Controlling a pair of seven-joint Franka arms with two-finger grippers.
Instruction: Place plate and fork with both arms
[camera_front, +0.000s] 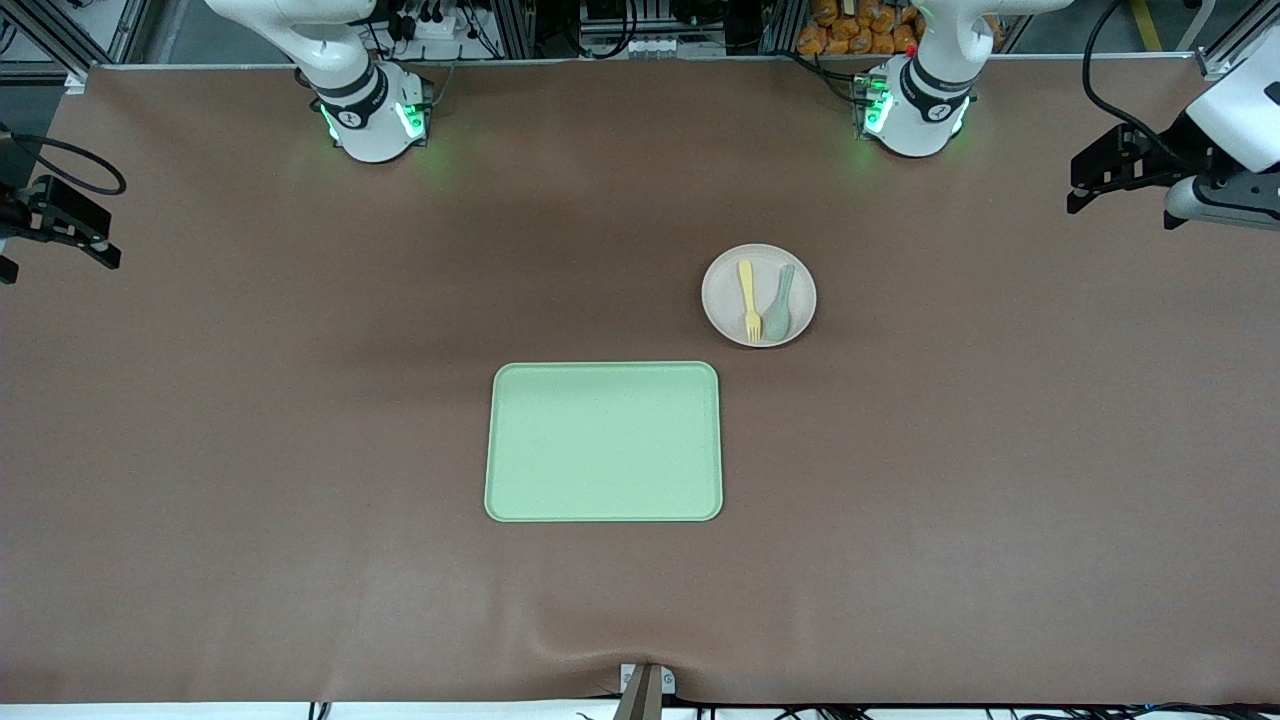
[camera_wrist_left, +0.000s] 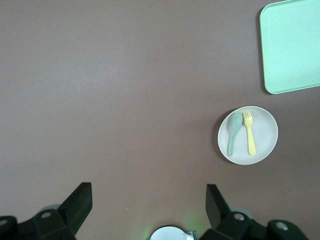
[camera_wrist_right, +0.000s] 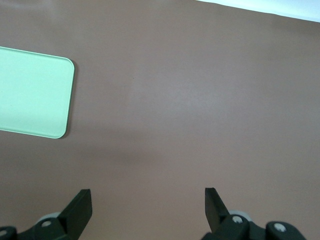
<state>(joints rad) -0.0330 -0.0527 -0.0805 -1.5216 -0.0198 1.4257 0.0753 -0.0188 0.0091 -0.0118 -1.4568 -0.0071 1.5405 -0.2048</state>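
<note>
The pale beige-pink plate lies on the brown table, toward the left arm's end and farther from the front camera than the light-green tray. The yellow fork lies on the plate beside a grey-green spoon. The plate, fork and spoon also show in the left wrist view. My left gripper is open and empty, held high over the left arm's end of the table. My right gripper is open and empty, high over the right arm's end.
The tray also shows in the left wrist view and the right wrist view; nothing lies on it. The arm bases stand along the table edge farthest from the front camera. Bare brown cloth surrounds the plate and tray.
</note>
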